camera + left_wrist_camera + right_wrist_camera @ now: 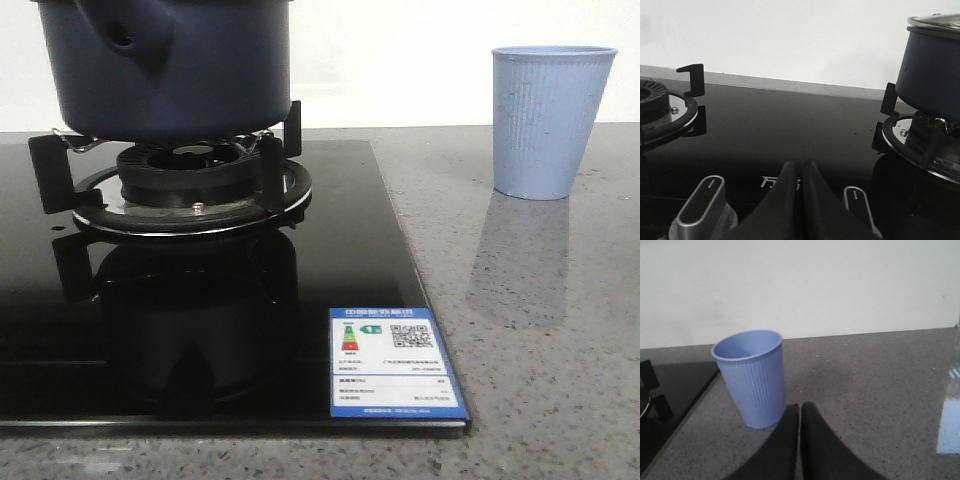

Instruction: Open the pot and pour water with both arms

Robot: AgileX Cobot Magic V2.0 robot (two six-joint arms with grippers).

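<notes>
Saw a speckled grey bench [560, 330] carrying a glossy black glass stove [200, 330] on its left part. Found the dark blue pot [170, 70] sitting on the black burner stand [190, 185] at the stove's right side, handle lug with its hole facing forward, a glass lid with a metal rim [935, 22] on top. Noted a second burner [660, 107] well apart across the glass, and two silver knobs [702, 205] at the near edge. Spotted a light blue ribbed cup [550, 120] standing upright on the bare bench, well right of the stove. Read a blue label [395, 362] stuck at the stove's front right corner. Observed left fingers [799, 167] pressed together, holding nothing, above the knobs. Observed right fingers [799, 410] likewise closed and empty, just beside the cup.
</notes>
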